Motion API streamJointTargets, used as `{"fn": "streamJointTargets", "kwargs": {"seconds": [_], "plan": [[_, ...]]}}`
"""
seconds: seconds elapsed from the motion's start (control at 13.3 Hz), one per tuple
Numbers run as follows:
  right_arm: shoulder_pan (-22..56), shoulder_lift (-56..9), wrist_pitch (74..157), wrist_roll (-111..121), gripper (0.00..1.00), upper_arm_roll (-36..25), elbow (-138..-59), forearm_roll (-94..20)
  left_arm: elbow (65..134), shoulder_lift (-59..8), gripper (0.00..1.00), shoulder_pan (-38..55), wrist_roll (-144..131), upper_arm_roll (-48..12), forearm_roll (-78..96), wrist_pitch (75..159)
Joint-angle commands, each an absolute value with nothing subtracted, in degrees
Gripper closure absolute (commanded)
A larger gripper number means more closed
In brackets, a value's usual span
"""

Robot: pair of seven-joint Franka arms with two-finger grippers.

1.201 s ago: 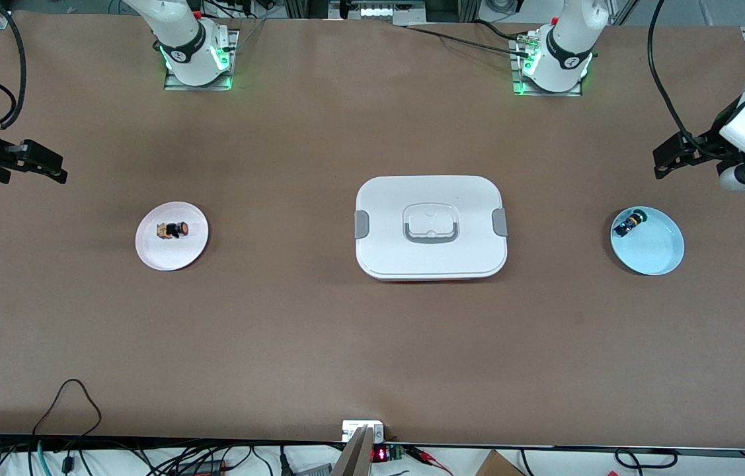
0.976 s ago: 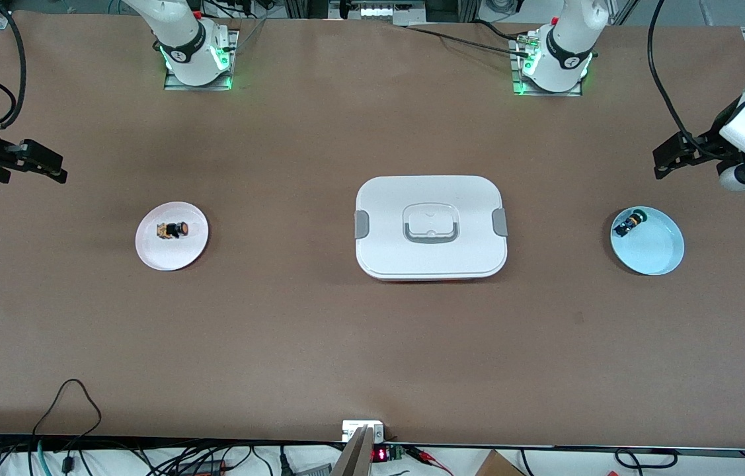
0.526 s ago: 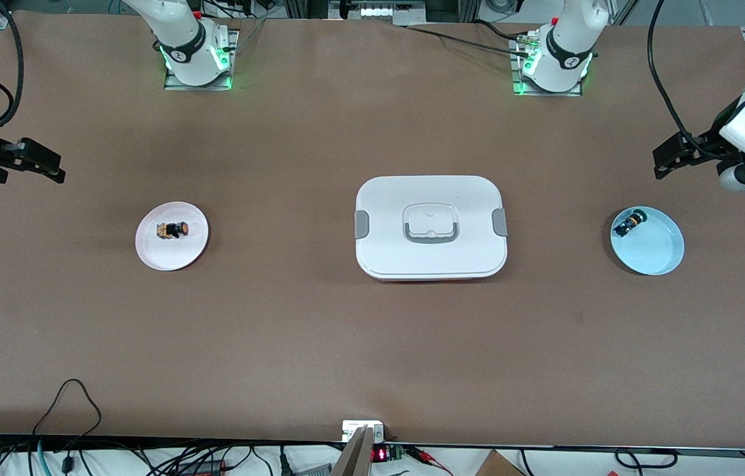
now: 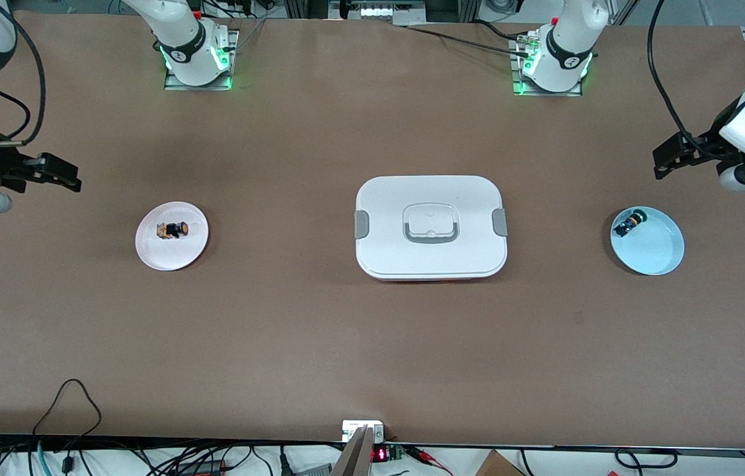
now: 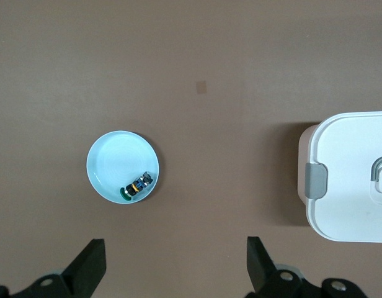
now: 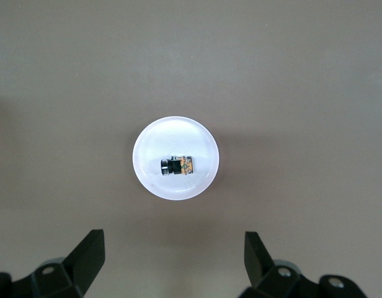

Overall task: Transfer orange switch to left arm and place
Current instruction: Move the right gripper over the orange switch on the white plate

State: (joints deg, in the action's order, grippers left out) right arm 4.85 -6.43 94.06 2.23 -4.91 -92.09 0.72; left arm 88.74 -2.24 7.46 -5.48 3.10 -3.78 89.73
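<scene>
While both grippers are hanging up in the air with their fingers spread wide and gripping nothing, the orange switch is lying on its side on the pink plate toward the right arm's end of the table. Seen from the right wrist, the switch is sitting ahead of the right gripper and roughly in line with the gap between the fingers, well apart from both of them. In the front view the right gripper is hanging over bare table near the pink plate, not over it. The box is sitting shut in the middle of the table, level with both plates. Toward the left arm's end, the blue plate is carrying a small blue-and-black part near its rim. From the left wrist, that part is showing ahead of the left gripper, nearer one finger than the other, with a corner of the box off to one side. The left gripper is hanging over bare table beside the blue plate.
</scene>
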Motion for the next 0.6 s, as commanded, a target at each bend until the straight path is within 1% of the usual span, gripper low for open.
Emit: {"fn": "streamJointTargets", "kwargs": {"seconds": [0.0, 0.53], "plan": [[6.06, -9.30, 95.09, 0.97, 0.00, -4.83, -90.97, 1.14, 86.92, -3.34, 0.00, 7.12, -5.01, 2.99, -3.52, 88.77], [8.17, -16.95, 100.02, -2.46, 0.00, -4.83, -91.49, 3.95, 86.92, -3.34, 0.00, 7.12, -5.01, 2.99, -3.52, 88.77]]}}
